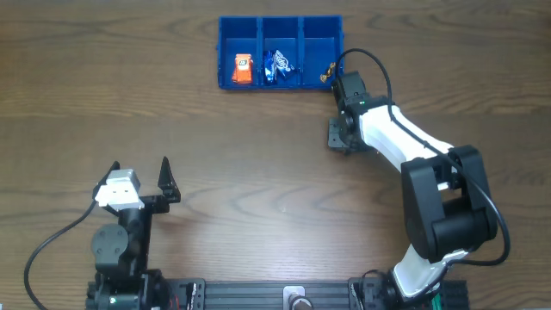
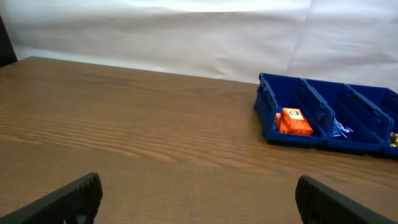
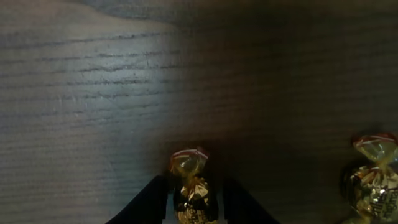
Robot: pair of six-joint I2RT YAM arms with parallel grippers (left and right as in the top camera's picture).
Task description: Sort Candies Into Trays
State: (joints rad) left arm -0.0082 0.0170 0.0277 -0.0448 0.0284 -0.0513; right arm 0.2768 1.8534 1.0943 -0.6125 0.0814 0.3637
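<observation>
A blue tray [image 1: 281,24] with three compartments stands at the back of the wooden table. Its left compartment holds an orange candy [image 1: 243,69], the middle one a blue candy [image 1: 277,65], and the right one a gold candy [image 1: 328,74]. My right gripper [image 1: 338,136] is low over the table just in front of the tray's right end. In the right wrist view the right gripper [image 3: 196,194] is part open around a gold-wrapped candy [image 3: 188,163], with a second gold candy [image 3: 372,171] lying beside it. My left gripper [image 1: 140,179] rests open near the front left, holding nothing.
The wide wooden tabletop [image 1: 258,164] lies between the two arms. In the left wrist view the tray [image 2: 311,93] and the orange candy [image 2: 293,121] sit far ahead, and a white wall stands behind the table.
</observation>
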